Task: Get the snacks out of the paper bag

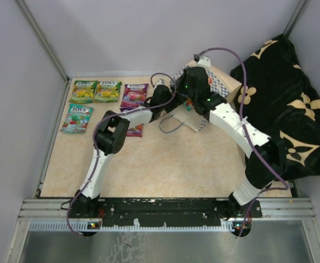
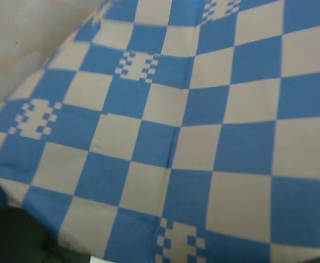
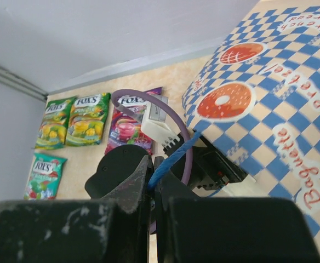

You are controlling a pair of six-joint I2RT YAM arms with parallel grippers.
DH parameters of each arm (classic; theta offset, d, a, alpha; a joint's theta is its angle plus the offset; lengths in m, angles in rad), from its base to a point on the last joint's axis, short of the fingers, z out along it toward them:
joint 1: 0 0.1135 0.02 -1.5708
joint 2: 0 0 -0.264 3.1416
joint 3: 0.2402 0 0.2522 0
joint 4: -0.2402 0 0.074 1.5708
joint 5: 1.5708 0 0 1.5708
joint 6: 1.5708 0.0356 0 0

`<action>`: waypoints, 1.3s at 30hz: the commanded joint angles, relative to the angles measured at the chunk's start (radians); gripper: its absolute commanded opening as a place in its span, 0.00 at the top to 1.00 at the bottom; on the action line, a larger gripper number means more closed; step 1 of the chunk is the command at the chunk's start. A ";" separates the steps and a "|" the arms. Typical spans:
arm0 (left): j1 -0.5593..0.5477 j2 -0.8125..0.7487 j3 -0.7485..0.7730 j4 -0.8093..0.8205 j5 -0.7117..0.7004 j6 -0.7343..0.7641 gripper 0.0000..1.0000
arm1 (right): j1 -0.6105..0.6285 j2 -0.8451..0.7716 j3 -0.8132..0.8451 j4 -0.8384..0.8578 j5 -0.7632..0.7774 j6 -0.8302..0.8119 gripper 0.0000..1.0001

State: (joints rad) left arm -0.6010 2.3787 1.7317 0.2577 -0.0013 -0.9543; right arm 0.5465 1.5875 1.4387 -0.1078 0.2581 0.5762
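The paper bag lies on its side at the back right of the table, mouth toward the left. My right gripper is shut on the bag's blue cord handle, which runs between its closed fingers. My left arm reaches low to the bag's checkered outer side. The left wrist view shows only the blue-white checkered paper. Two green-yellow snacks, a purple one and a teal one lie at the back left. Another purple one lies partly under the left arm.
A black cloth with tan flowers is heaped along the right side, against the bag. Grey walls close in the table at the back and left. A loose loop of blue cord lies on the table in front of the bag.
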 commanded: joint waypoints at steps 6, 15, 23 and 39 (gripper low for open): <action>-0.013 0.104 0.099 -0.075 -0.074 -0.068 0.21 | 0.033 0.026 0.059 0.042 0.134 0.092 1.00; -0.030 0.152 0.088 0.072 -0.159 -0.194 0.29 | 0.067 0.013 0.020 0.088 0.137 0.128 1.00; -0.042 0.198 0.137 0.124 -0.229 -0.273 0.39 | 0.104 -0.027 -0.054 0.148 0.124 0.182 1.00; -0.033 0.127 -0.036 0.344 -0.240 -0.231 1.00 | 0.109 -0.062 -0.095 0.180 0.169 0.183 1.00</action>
State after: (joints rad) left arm -0.6388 2.5504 1.7752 0.5022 -0.2356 -1.2152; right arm 0.6460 1.5864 1.3403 -0.0059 0.3698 0.7547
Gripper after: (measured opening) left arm 0.005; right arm 0.011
